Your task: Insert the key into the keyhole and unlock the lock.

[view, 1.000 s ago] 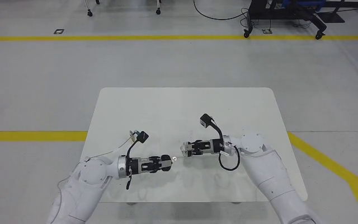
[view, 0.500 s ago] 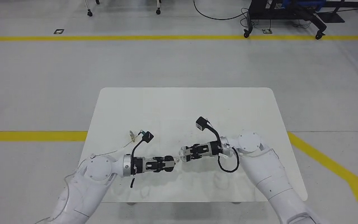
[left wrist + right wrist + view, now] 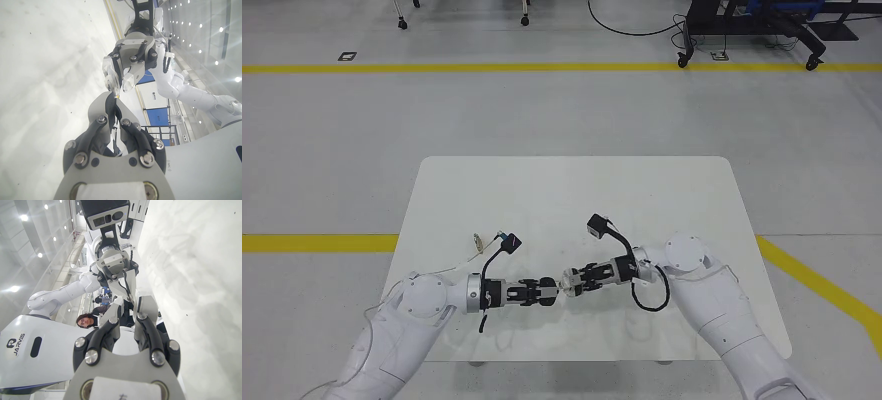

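Between left gripper (image 3: 114, 100) fingertips, key (image 3: 115, 94)

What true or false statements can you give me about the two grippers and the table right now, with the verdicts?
1. The left gripper and the right gripper meet tip to tip above the table. True.
2. The left gripper is wide open. False: it is shut on a thin metal key.
3. A small object lies on the table near the left arm. True.
4. The grippers meet at the table's far edge. False: they meet over its near half, toward the robot.
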`<state>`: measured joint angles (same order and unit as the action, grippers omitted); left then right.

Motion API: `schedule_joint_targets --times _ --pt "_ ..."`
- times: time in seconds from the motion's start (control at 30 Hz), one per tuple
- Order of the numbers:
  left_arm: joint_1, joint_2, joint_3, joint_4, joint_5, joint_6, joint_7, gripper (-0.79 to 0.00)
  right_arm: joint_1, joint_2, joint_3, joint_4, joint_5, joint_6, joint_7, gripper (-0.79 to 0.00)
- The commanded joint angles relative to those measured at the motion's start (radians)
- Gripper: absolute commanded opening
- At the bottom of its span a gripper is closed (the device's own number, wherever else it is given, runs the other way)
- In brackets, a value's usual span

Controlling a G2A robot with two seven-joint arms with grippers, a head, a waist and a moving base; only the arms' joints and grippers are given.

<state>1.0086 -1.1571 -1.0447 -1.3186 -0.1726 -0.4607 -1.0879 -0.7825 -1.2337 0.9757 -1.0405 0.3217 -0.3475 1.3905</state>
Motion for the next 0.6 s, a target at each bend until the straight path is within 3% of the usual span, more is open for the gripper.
schedule_joint_targets --times 0.0,0.17,0.3,0.57 --pt "-0.001 0.0 0.001 0.001 -0.001 0.0 0.001 -0.785 0.001 0.0 -0.004 0.0 -0.003 0.001 0.0 -0.671" --pt "-0.003 0.001 0.008 0.001 0.0 0.002 0.003 -0.785 0.005 -0.001 -0.016 0.0 -0.005 0.002 0.002 -0.683" --pt "-0.006 0.001 0.016 0.002 0.004 0.006 0.008 -0.785 0.007 -0.001 -0.023 0.0 -0.006 0.002 0.001 -0.785" --pt "-0.005 0.004 0.017 -0.002 0.002 0.01 0.011 -0.785 0.009 0.0 -0.035 -0.003 -0.021 -0.004 0.003 -0.785"
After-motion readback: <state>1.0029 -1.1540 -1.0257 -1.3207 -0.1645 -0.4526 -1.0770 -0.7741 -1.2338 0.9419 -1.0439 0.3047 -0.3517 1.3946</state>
